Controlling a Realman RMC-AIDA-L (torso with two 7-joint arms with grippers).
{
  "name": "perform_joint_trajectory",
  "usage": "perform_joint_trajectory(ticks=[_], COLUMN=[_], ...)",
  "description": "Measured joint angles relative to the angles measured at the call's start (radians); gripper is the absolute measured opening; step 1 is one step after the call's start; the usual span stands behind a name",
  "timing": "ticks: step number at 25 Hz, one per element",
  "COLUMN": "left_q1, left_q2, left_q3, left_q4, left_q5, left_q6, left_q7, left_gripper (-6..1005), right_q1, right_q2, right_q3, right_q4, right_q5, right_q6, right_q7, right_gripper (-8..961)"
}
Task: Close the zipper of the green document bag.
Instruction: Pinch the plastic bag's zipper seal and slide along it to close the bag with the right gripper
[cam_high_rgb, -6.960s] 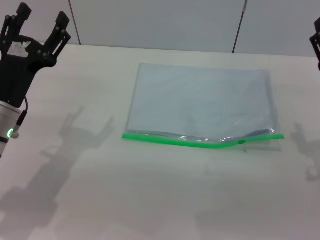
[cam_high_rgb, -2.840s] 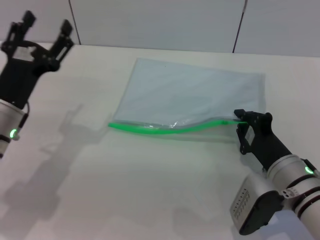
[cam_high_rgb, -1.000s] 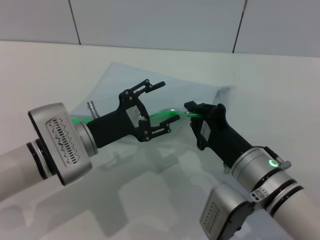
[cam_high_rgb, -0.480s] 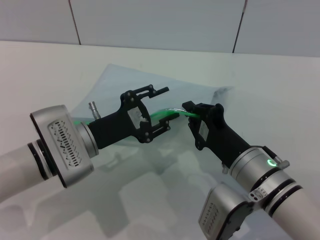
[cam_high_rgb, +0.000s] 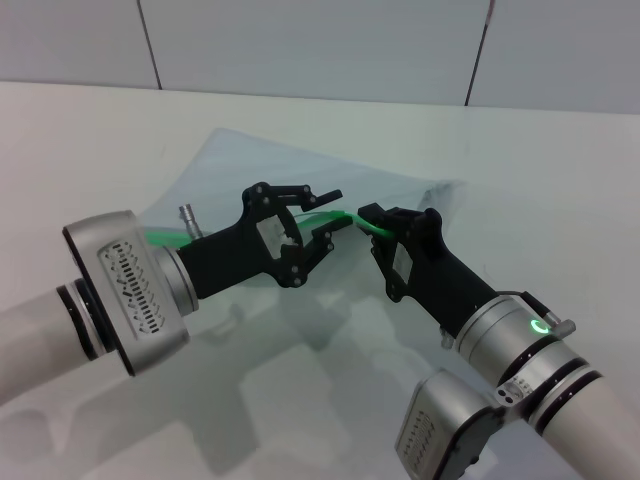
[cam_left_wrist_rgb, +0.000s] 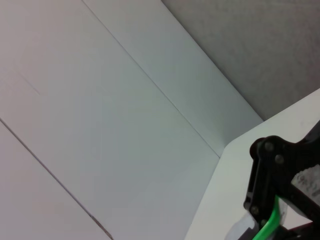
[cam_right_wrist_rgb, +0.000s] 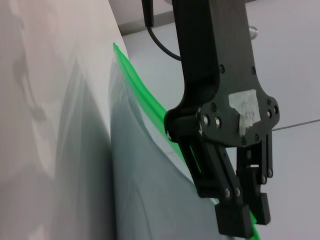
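The green document bag (cam_high_rgb: 250, 165) is a translucent pale pouch, lifted off the table along its near edge. Its bright green zipper (cam_high_rgb: 163, 238) runs along that raised edge. My right gripper (cam_high_rgb: 372, 218) is shut on the strip's right end. My left gripper (cam_high_rgb: 335, 213) straddles the strip just to the left of it, with a narrow gap still showing between the fingers. The right wrist view shows the left gripper (cam_right_wrist_rgb: 245, 215) over the bag (cam_right_wrist_rgb: 145, 200) and the zipper (cam_right_wrist_rgb: 145, 95). In the left wrist view a short piece of zipper (cam_left_wrist_rgb: 270, 225) shows. I cannot make out the slider tab.
The white table (cam_high_rgb: 560, 150) stretches around the bag, with grey wall panels (cam_high_rgb: 300, 50) behind it. Both arms cross the near half of the table and meet at the middle of the bag's raised edge.
The left gripper's fingers have drawn together around the green strip, from wide apart to a narrow gap. The right gripper has kept hold of the strip's end and edged slightly left.
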Motion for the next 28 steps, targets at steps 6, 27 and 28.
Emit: perform_joint_trajectory(ticks=[6, 27, 28], left_q1=[-0.006, -0.012, -0.012], left_q2=[0.0, 0.0, 0.0], left_q3=[0.0, -0.003, -0.004], left_q4=[0.0, 0.0, 0.0], left_q5=[0.039, 0.073, 0.073], left_q6=[-0.009, -0.027, -0.027], left_q7=[0.0, 0.0, 0.0], left_gripper=[237, 124, 122], right_q1=[0.0, -0.004, -0.004], right_q2=[0.0, 0.0, 0.0], right_q3=[0.0, 0.0, 0.0], right_q4=[0.0, 0.001, 0.001], right_q5=[0.0, 0.0, 0.0], right_q6=[0.001, 0.015, 0.015], right_q7=[-0.004, -0.008, -0.008], right_gripper=[96, 112, 113])
